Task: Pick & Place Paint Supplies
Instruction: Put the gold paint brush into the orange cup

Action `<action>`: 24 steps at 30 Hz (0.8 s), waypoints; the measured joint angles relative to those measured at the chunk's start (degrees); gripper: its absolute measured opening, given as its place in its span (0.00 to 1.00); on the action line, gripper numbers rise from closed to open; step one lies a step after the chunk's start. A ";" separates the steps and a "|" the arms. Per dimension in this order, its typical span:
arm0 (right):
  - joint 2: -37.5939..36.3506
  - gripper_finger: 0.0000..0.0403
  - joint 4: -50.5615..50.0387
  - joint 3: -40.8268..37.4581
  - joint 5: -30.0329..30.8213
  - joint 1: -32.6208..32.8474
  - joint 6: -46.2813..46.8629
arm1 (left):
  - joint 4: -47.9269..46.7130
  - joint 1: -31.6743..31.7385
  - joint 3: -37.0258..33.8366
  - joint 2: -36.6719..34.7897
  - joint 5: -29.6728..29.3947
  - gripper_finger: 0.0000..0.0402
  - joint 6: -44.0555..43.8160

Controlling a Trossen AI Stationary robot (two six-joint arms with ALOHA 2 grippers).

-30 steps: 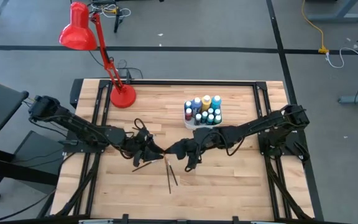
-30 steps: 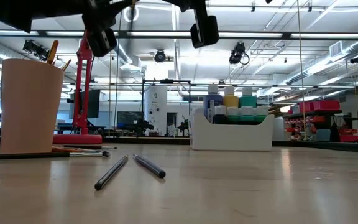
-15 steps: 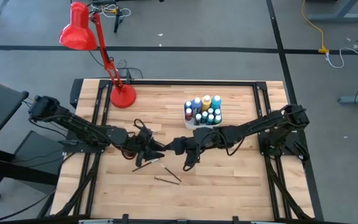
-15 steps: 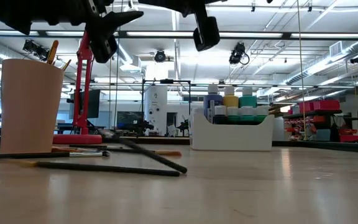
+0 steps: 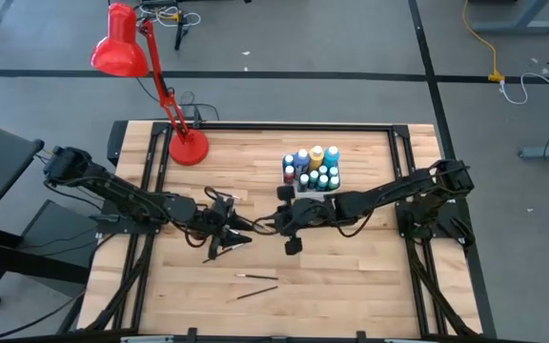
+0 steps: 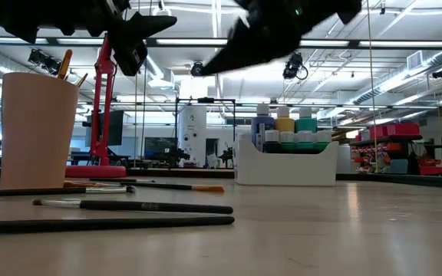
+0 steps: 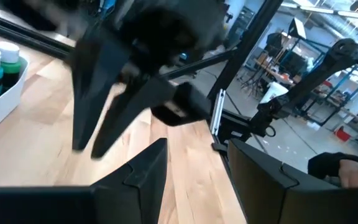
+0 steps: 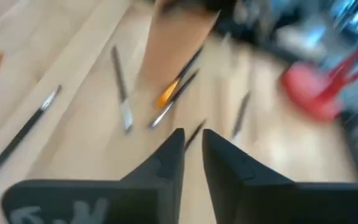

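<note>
Two loose paintbrushes lie on the worktop, long axes roughly left-right, front of both pincers; right pincer, slightly parted and empty, looks marginally nearer than open left pincer

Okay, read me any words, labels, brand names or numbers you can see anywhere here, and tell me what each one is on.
No text can be read anywhere.
Paint bottles in the white tray: any labels are too small to read.
Right gripper: pale marks on its body, too blurred to read.
Orange cup, red lamp, paintbrushes: no lettering visible.
</note>
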 joint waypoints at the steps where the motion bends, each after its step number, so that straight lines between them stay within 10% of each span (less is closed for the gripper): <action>1: 0.03 0.17 0.03 -1.21 -0.80 -0.17 2.82 | -0.08 0.02 0.00 0.00 -0.02 0.44 0.16; 12: 2.73 0.35 19.92 -18.02 -2.83 -0.27 20.48 | 0.15 0.06 0.00 0.00 -0.48 0.44 0.72; 24: 19.58 0.40 30.46 -14.51 0.60 -0.30 22.94 | 1.17 0.06 0.02 0.00 -1.59 0.44 0.54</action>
